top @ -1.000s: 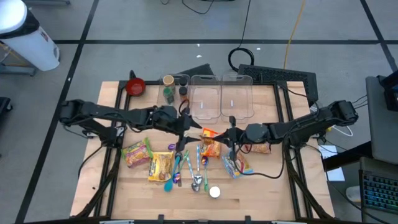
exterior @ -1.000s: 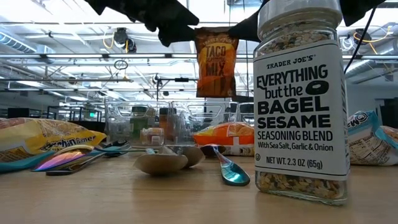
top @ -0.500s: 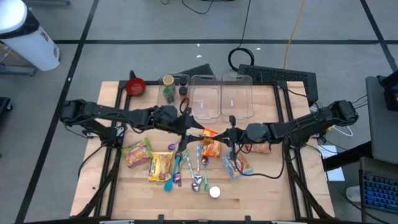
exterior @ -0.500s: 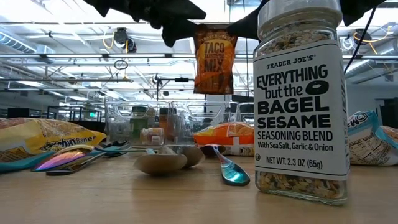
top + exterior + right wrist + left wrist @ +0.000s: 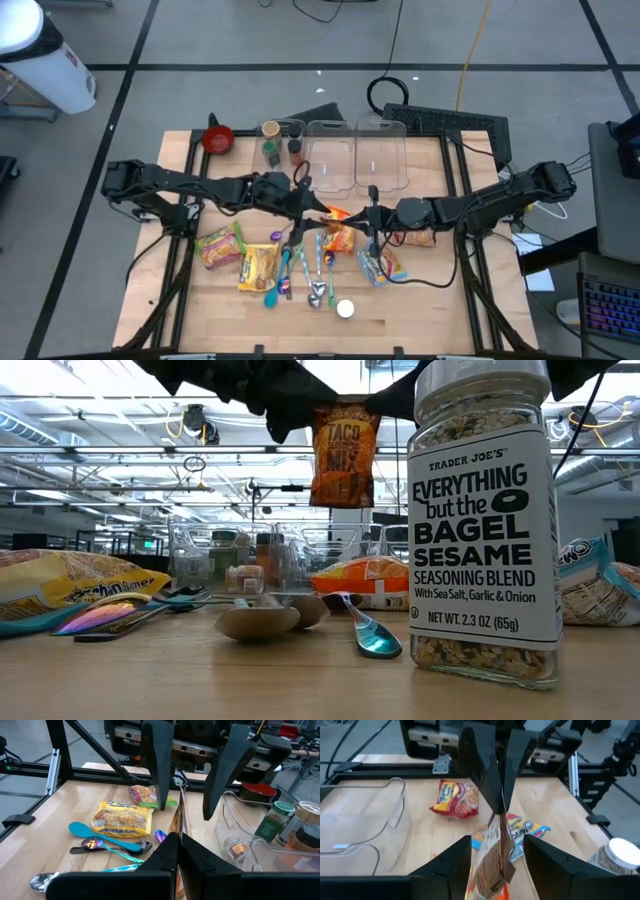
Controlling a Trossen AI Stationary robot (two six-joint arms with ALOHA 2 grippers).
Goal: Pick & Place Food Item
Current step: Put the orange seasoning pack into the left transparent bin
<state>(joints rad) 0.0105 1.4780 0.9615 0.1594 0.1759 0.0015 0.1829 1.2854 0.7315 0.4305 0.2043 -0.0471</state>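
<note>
An orange taco mix packet (image 5: 343,455) hangs upright in the air over the middle of the table (image 5: 430,300). My right gripper (image 5: 176,839) reaches in from the table's right and is shut on it. My left gripper (image 5: 497,851) comes from the table's left and stands open. Its two fingers (image 5: 152,765) lie on either side of the packet's near edge (image 5: 492,855), with a gap on each side. In the high view the packet (image 5: 338,214) shows between my left gripper (image 5: 312,208) and my right gripper (image 5: 368,213). My right gripper pinches the packet's upper right corner (image 5: 372,412) between its two shut fingers, coming in about level from the table's right. The packet hangs below the hold, upright, its face toward the table's near edge, clear of the table.
Below the arms lie several spoons (image 5: 300,268), noodle packets (image 5: 222,245) and snack packs (image 5: 380,265). A seasoning jar (image 5: 485,520) stands near the front edge. Two clear bins (image 5: 355,155), small jars (image 5: 272,142) and a red bowl (image 5: 218,138) stand along the far side.
In the low view my left gripper's fingers have crept toward the packet's upper left corner and now overlap it. The packet has stayed hanging in my right gripper.
</note>
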